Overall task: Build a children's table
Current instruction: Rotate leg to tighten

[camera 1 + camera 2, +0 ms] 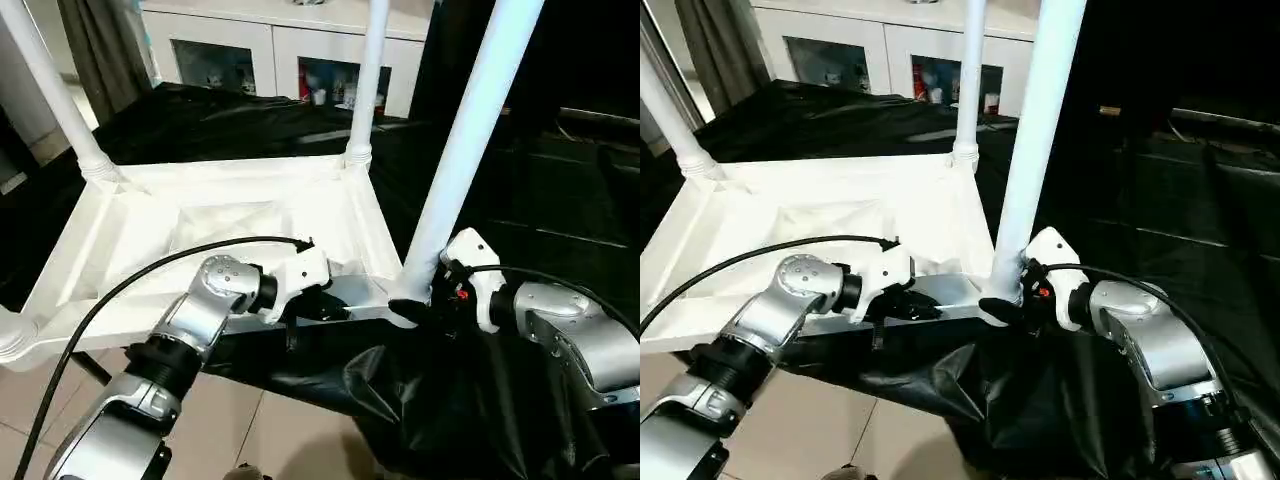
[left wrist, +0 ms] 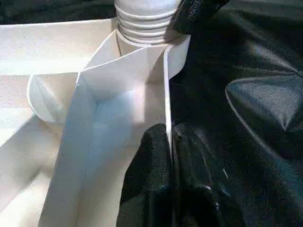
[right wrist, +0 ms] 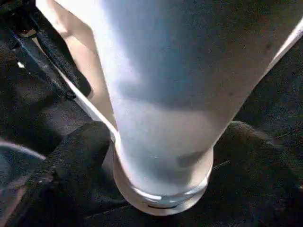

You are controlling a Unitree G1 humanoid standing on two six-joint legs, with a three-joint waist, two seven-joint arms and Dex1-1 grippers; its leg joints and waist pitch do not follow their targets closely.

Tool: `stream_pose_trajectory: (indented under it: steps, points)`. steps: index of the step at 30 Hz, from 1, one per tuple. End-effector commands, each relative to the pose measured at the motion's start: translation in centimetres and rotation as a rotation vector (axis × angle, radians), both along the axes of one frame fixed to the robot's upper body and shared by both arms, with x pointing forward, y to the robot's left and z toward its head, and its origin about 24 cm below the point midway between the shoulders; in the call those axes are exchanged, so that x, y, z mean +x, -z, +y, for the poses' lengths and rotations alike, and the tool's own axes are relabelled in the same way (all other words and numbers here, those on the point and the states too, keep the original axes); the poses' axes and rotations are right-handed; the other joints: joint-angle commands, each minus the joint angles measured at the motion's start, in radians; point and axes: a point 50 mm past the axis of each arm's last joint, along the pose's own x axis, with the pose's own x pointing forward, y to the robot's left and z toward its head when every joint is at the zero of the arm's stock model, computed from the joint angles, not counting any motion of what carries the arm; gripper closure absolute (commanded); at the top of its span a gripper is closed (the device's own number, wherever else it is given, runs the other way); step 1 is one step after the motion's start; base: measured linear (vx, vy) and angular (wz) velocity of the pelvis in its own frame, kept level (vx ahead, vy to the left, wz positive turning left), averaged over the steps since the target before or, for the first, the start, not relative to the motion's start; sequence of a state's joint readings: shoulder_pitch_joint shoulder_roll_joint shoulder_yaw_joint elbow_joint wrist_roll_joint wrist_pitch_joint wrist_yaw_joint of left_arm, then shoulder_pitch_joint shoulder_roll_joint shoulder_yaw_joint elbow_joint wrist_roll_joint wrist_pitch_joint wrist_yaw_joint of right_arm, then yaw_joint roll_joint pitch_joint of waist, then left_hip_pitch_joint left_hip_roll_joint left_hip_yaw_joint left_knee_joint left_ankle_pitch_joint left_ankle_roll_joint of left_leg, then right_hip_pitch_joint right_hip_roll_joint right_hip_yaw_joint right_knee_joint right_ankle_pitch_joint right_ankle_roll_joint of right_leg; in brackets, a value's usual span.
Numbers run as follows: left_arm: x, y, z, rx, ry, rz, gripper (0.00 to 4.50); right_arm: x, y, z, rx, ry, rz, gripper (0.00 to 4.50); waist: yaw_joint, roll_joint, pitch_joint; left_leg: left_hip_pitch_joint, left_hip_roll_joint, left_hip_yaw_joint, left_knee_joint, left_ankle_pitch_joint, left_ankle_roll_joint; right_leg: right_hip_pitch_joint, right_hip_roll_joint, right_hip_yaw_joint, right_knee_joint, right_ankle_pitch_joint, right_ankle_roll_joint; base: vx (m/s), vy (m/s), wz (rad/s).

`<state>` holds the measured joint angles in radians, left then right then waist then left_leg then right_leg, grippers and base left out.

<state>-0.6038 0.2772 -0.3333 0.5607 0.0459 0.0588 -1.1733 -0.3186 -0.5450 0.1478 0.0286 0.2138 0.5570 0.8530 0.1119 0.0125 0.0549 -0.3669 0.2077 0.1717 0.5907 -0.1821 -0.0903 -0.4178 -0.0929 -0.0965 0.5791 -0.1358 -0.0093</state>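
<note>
The left gripper (image 1: pixel 325 305) is clamped on the near rim of the upturned white tabletop (image 1: pixel 150 240), which rests on black sheeting (image 1: pixel 470 400). At the near right corner, the right gripper's (image 1: pixel 420 305) spread fingers straddle the base of an upright leg (image 1: pixel 465 150).

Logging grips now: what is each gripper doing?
Left gripper: shut on the tabletop rim.
Right gripper: jaws around the near leg; grip cannot be told.

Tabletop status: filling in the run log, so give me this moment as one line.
tabletop: upside down on black sheet | left pincer: shut on near rim | right pincer: around near-right leg base | three legs seen standing
</note>
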Motion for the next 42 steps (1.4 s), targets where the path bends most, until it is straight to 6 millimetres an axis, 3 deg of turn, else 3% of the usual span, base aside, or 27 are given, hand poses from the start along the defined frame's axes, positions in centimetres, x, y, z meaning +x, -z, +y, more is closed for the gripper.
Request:
stream_pose_trajectory:
  steps: [1, 10, 15, 20, 23, 24, 25, 27, 29, 31, 33, 34, 38, 40, 42]
  points:
    - [-0.1, -1.8, -1.3, -0.070, 0.071, -0.055, 4.50, 0.1, -0.3, 0.3, 0.018, -0.018, -0.013, 0.72, -0.001, -0.015, -0.075, 0.005, 0.019, 0.002, -0.066, -0.181, 0.057, 0.064, -0.052, 0.044, -0.062, -0.318, -0.163, 0.000, 0.000, 0.00]
    - [-0.4, -1.6, -1.2, -0.067, 0.074, -0.044, 4.50, -0.1, 0.0, 0.6, 0.045, -0.024, -0.005, 1.61, -0.001, -0.016, -0.076, 0.005, 0.019, 0.002, -0.065, -0.174, 0.058, 0.064, -0.052, 0.044, -0.059, -0.312, -0.165, 0.000, 0.000, 0.00]
    - [-0.4, -1.5, -1.2, -0.066, 0.072, -0.042, 4.50, -0.2, 0.3, 1.0, 0.064, -0.022, 0.004, 1.77, -0.001, -0.017, -0.076, 0.005, 0.018, 0.002, -0.065, -0.171, 0.059, 0.064, -0.052, 0.044, -0.059, -0.313, -0.165, 0.000, 0.000, 0.00]
    - [0.3, -1.4, -1.5, -0.069, 0.001, -0.051, 4.50, -0.1, 1.8, 1.7, 0.091, 0.083, 0.023, 1.82, -0.004, -0.019, -0.074, 0.006, 0.017, 0.002, -0.067, -0.186, 0.049, 0.062, -0.053, 0.043, -0.065, -0.354, -0.147, 0.000, 0.000, 0.00]
    - [1.0, -1.2, -2.0, -0.071, -0.078, -0.055, 4.50, 0.5, 2.7, 2.0, 0.085, 0.196, 0.019, 1.83, -0.009, -0.018, -0.072, 0.006, 0.015, 0.002, -0.068, -0.201, 0.041, 0.060, -0.051, 0.041, -0.069, -0.385, -0.138, 0.000, 0.000, 0.00]
    - [2.1, -1.1, -2.9, -0.063, -0.183, -0.070, 4.50, 1.3, 3.7, 2.4, 0.080, 0.346, 0.022, 1.84, -0.014, -0.015, -0.073, 0.009, 0.011, 0.002, -0.067, -0.214, 0.029, 0.055, -0.052, 0.039, -0.076, -0.423, -0.125, 0.000, 0.000, 0.00]
    - [2.1, -1.1, -2.9, -0.063, -0.183, -0.070, 4.50, 1.3, 3.7, 2.4, 0.080, 0.347, 0.022, 1.84, -0.019, -0.016, -0.069, 0.010, 0.009, 0.003, -0.068, -0.224, 0.024, 0.050, -0.049, 0.037, -0.083, -0.446, -0.119, 0.000, 0.000, 0.00]
    - [3.4, -0.9, -4.1, -0.042, -0.330, -0.103, 4.50, 2.4, 4.8, 3.1, 0.068, 0.545, 0.029, 1.84, -0.024, -0.014, -0.072, 0.015, 0.005, -0.002, -0.067, -0.250, 0.006, 0.052, -0.050, 0.032, -0.088, -0.494, -0.099, 0.000, 0.000, 0.00]
    - [3.9, -0.9, -4.8, -0.044, -0.402, -0.104, 4.50, 3.0, 5.2, 3.7, 0.073, 0.625, 0.039, 1.84, -0.029, -0.015, -0.072, 0.013, 0.005, -0.004, -0.068, -0.259, 0.008, 0.055, -0.052, 0.029, -0.094, -0.508, -0.086, 0.000, 0.000, 0.00]
    - [4.2, -1.0, -5.6, -0.046, -0.448, -0.111, 4.50, 3.4, 5.5, 4.5, 0.080, 0.678, 0.049, 1.84, -0.029, -0.010, -0.070, 0.020, 0.002, -0.002, -0.065, -0.272, 0.012, 0.047, -0.050, 0.029, -0.099, -0.514, -0.088, 0.000, 0.000, 0.00]
    - [4.4, -1.3, -7.0, -0.048, -0.466, -0.133, 4.50, 4.2, 5.4, 6.4, 0.112, 0.710, 0.049, 1.84, -0.030, -0.014, -0.071, 0.020, 0.000, -0.003, -0.066, -0.282, 0.017, 0.053, -0.050, 0.023, -0.104, -0.534, -0.076, 0.000, 0.000, 0.00]
    - [4.4, -1.3, -7.0, -0.048, -0.466, -0.133, 4.50, 4.2, 5.4, 6.4, 0.112, 0.710, 0.049, 1.84, -0.028, -0.009, -0.071, 0.018, 0.000, -0.004, -0.066, -0.280, 0.021, 0.053, -0.051, 0.025, -0.105, -0.529, -0.074, 0.000, 0.000, 0.00]
    - [4.4, -1.6, -7.6, -0.060, -0.433, -0.146, 4.50, 4.9, 4.4, 7.5, 0.135, 0.710, 0.007, 1.84, -0.029, -0.009, -0.074, 0.015, 0.001, -0.006, -0.070, -0.276, 0.027, 0.058, -0.049, 0.026, -0.099, -0.485, -0.077, 0.000, 0.000, 0.00]
    - [4.3, -1.5, -7.4, -0.065, -0.401, -0.145, 4.50, 5.3, 3.7, 7.2, 0.163, 0.698, -0.023, 1.29, -0.029, -0.009, -0.074, 0.014, 0.004, -0.006, -0.072, -0.272, 0.029, 0.059, -0.049, 0.028, -0.094, -0.459, -0.090, 0.000, 0.000, 0.00]
    - [4.3, -1.5, -7.4, -0.070, -0.389, -0.140, 4.50, 5.4, 3.4, 7.1, 0.172, 0.675, -0.041, 1.13, -0.028, -0.009, -0.073, 0.016, 0.005, -0.005, -0.072, -0.277, 0.032, 0.060, -0.049, 0.030, -0.091, -0.444, -0.103, 0.000, 0.000, 0.00]
